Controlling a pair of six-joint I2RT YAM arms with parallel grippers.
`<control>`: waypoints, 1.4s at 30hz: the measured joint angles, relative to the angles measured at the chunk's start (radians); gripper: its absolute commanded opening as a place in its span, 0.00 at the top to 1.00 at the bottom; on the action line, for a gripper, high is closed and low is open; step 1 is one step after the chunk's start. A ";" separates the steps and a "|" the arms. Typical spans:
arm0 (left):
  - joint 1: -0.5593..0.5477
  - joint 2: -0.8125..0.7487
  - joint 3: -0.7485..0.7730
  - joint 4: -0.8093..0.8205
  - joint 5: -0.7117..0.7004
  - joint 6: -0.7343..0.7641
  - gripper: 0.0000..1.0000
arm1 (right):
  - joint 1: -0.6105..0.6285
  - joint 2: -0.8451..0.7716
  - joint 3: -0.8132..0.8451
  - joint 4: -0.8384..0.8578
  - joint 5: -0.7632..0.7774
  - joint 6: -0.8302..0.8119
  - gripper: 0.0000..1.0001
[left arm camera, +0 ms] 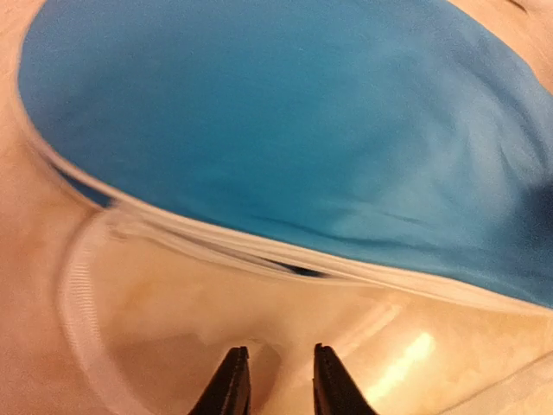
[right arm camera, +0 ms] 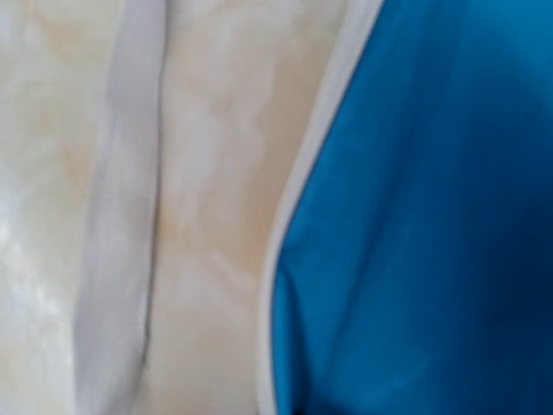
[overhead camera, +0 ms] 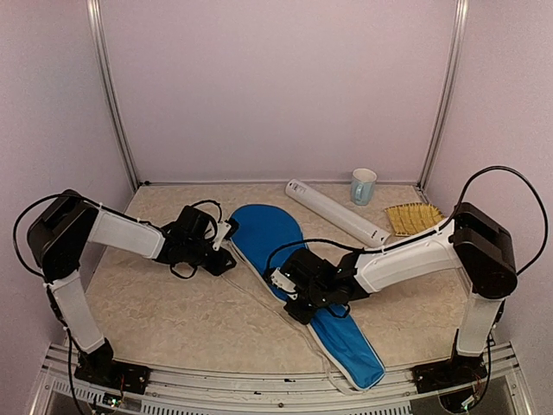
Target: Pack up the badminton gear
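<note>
Flanking the blue cover [overhead camera: 263, 229] lying diagonally across centre frame, hovering L gripper [left arm camera: 281, 385] at its upper-left rim w/ fingers slightly parted on nothing, parking R gripper [overhead camera: 282, 284] over mid edge, grip impossible to tell, prob. readying the opening for loading.

pale blue mug [overhead camera: 363, 185], straw-coloured basket [overhead camera: 413, 218]

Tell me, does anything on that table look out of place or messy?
Mildly. A pale blue mug and a straw-coloured basket sit at the back right, unrelated to badminton. The blue cover lies diagonally, and a white strip trails loose on the table beside its edge, apart from it.
</note>
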 measured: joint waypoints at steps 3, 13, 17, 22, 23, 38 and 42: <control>0.044 0.002 0.038 -0.013 -0.050 -0.015 0.61 | -0.002 -0.038 -0.039 -0.011 -0.014 0.000 1.00; 0.034 0.102 0.192 -0.072 -0.064 0.013 0.67 | -0.004 -0.144 -0.140 -0.059 -0.031 -0.001 1.00; 0.021 0.104 0.190 -0.084 -0.061 0.025 0.70 | -0.005 -0.162 -0.152 -0.064 -0.031 0.000 1.00; -0.035 0.018 0.082 -0.066 -0.075 0.021 0.61 | -0.006 -0.171 -0.164 -0.065 -0.031 -0.001 1.00; -0.047 -0.005 0.058 -0.064 -0.076 0.018 0.60 | -0.006 -0.174 -0.167 -0.066 -0.032 -0.001 1.00; -0.064 0.014 0.015 -0.038 -0.108 -0.021 0.57 | -0.006 -0.216 -0.197 -0.071 -0.033 -0.001 1.00; -0.059 0.048 0.055 -0.039 -0.135 -0.021 0.53 | -0.006 -0.227 -0.201 -0.077 -0.039 -0.001 1.00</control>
